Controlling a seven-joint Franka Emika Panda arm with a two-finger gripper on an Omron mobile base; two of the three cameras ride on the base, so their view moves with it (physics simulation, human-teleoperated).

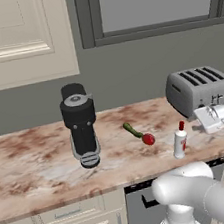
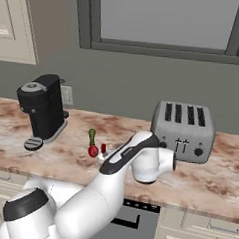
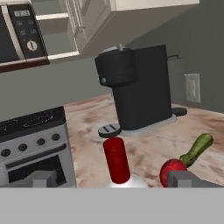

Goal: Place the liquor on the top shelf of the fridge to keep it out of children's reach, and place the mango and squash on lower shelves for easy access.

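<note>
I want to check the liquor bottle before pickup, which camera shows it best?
The left base view: the whole liquor bottle stands clear on the counter. The hand view catches just its red cap and shoulder; in the right base view the arm hides most of it.

On the marbled counter the liquor stands upright right of the mango, which touches the squash. A black coffee machine stands left, a toaster right.
</note>
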